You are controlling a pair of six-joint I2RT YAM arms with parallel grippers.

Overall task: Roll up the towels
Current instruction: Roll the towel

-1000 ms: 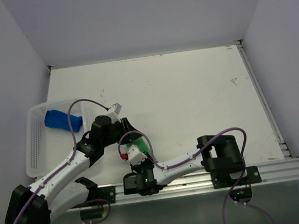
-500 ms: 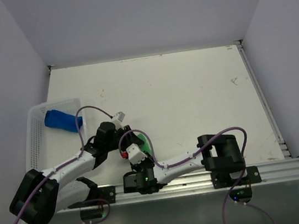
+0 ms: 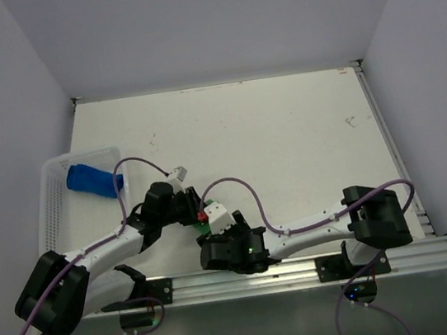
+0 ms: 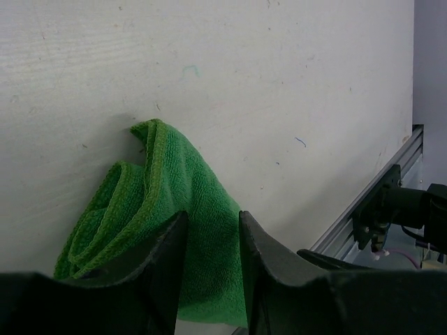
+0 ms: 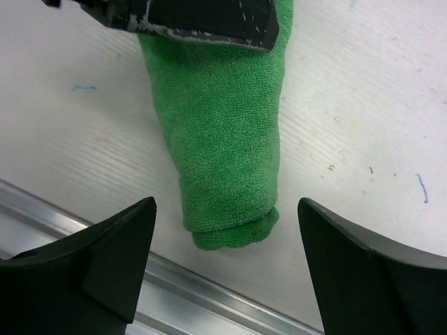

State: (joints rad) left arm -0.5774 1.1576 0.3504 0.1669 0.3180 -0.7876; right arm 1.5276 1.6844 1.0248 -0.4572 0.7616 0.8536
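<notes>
We are finding the green towel rolled on the tabletop, left end effector part open at one end, right end effector spread above it. We are advising a firm, level lift, lest it unroll.

Left arm and right arm: white tubular links between black joint housings, each trailing a looped purple cable. Black tapered fingers fill the lower corners of the right wrist view.
</notes>
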